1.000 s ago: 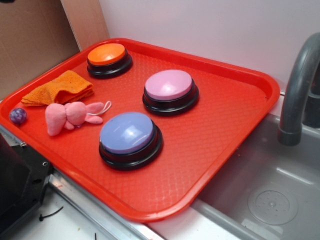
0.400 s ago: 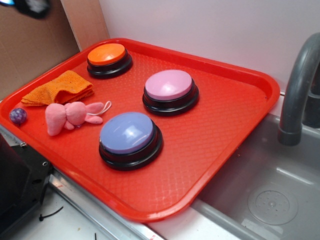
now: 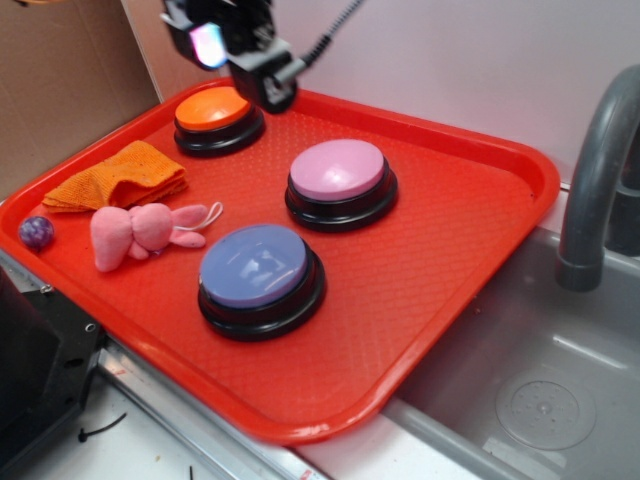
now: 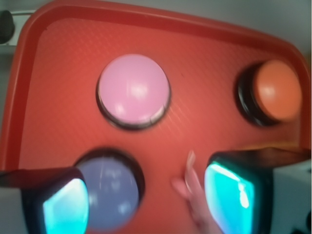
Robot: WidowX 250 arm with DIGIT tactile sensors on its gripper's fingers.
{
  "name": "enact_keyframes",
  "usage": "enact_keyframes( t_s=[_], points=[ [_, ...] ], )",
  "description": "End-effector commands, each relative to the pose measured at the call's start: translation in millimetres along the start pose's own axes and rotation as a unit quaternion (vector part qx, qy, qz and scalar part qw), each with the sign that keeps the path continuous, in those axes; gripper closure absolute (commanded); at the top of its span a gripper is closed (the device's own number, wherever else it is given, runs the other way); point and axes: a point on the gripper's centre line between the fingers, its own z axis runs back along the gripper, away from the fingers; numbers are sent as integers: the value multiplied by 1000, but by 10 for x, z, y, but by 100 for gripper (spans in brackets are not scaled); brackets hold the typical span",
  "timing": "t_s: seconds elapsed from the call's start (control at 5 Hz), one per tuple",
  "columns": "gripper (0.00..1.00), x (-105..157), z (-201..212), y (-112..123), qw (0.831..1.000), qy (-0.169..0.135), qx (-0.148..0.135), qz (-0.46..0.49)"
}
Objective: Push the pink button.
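Exterior view shows the black robot gripper [image 3: 270,85] high above the red plastic tray [image 3: 470,250], hovering over the gap between the blue-lavender button and the pink bunny and touching nothing. Its target, the large round button with a pale pink domed top on a black base [image 3: 338,170], sits near the middle of the tray, to the right of the gripper as seen here and well apart from it.

Wrist view puts that pink button [image 4: 133,89] ahead between the two fingers [image 4: 236,192], which stand wide apart and empty (their pads glow teal). By my reading, nothing of the task is done yet: the arm has to travel over the pink dome and press down. The blue-lavender button [image 3: 255,266] and small pink plush bunny [image 3: 140,232] lie nearer the front. No brand, label or writing is readable anywhere.
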Motion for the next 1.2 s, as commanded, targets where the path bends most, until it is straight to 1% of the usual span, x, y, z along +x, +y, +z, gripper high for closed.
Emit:
enact_keyframes(
  t_s=[0.0,0.2,0.4,0.6,0.8,1.0],
  points=[
    [0,110,153,-40,999,-34,-4,-2],
    [0,110,153,-40,999,-34,-4,-2],
    [0,329,-84,-110,998,-56,-16,-24],
    [0,452,-289,-175,998,-53,-7,-44],
    [0,519,-485,-205,998,-44,3,-54],
    [0,599,-709,-195,1000,-6,5,-22]
  ],
)
